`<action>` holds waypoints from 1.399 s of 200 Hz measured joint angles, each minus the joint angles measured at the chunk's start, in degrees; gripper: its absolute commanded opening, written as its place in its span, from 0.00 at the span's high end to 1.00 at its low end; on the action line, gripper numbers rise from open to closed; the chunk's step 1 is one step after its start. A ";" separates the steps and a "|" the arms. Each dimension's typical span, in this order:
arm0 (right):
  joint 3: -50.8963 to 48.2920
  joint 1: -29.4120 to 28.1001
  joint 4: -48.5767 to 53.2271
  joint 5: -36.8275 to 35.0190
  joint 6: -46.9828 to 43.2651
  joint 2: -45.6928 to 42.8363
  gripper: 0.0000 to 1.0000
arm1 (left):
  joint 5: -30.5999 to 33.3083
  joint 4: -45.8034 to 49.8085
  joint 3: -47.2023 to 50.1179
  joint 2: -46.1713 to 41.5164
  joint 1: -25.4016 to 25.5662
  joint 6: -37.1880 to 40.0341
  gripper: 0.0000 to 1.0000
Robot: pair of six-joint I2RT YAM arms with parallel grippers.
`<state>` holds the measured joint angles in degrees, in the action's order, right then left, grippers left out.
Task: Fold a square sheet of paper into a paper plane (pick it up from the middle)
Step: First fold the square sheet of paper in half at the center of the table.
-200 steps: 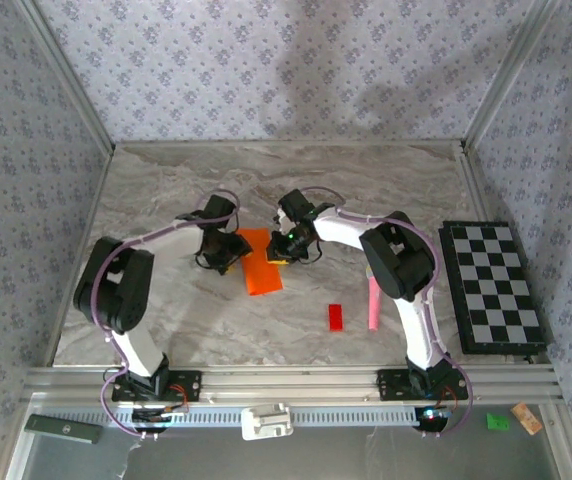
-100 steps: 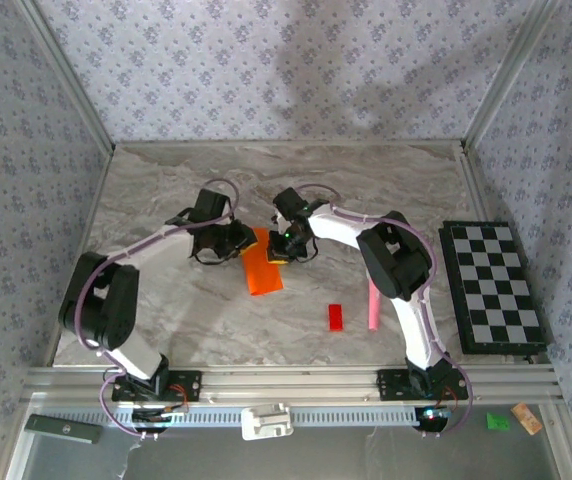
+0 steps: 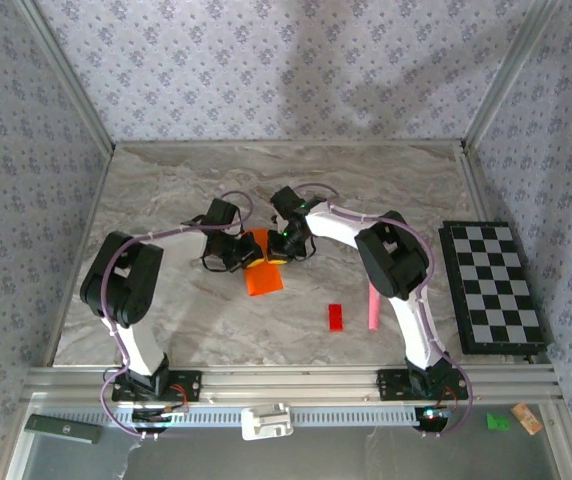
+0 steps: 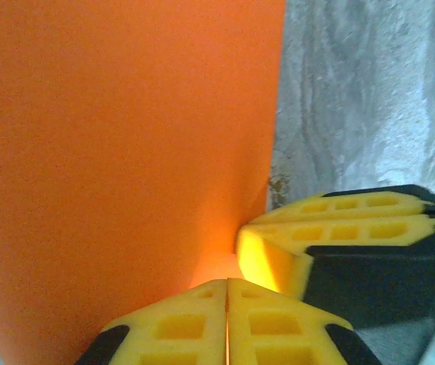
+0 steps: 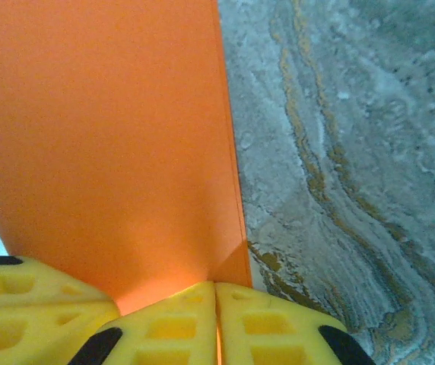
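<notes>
**Top external.** The orange sheet of paper (image 3: 262, 274), folded to a narrow strip, lies mid-table on the marble table (image 3: 156, 200). The left gripper (image 3: 243, 252) and right gripper (image 3: 284, 244) meet over its middle. A red block (image 3: 336, 317) lies nearer, well apart.

**Left wrist.** Its yellow fingers (image 4: 179, 327) are pressed together over the sheet.

**Right wrist.** Its fingers (image 5: 263, 327) are likewise closed on the sheet midway along its length, with marble to the right.
</notes>
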<state>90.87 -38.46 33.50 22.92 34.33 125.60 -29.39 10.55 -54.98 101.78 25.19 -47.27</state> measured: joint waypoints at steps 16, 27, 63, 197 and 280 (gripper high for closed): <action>0.46 -0.11 0.63 -0.42 0.22 0.20 0.91 | -0.07 0.33 0.09 0.66 -0.31 1.90 0.93; 0.76 -0.22 1.03 -0.79 0.37 0.31 0.91 | -0.26 0.37 0.31 0.83 -0.61 2.95 0.93; 1.90 -0.70 2.54 -2.23 1.03 0.74 0.92 | -1.07 0.35 1.64 1.20 -2.80 5.49 0.93; 1.90 -1.14 3.23 -3.85 2.34 0.90 0.93 | -2.89 0.90 9.70 -10.08 -10.01 8.96 0.92; 1.53 -1.18 2.89 -3.87 2.34 0.76 0.93 | -3.87 -6.78 2.73 0.92 -4.85 5.86 0.92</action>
<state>92.40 -39.64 36.38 19.05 36.67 126.37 -33.26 3.77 -52.25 102.69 20.34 -41.41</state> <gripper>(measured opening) 0.071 0.079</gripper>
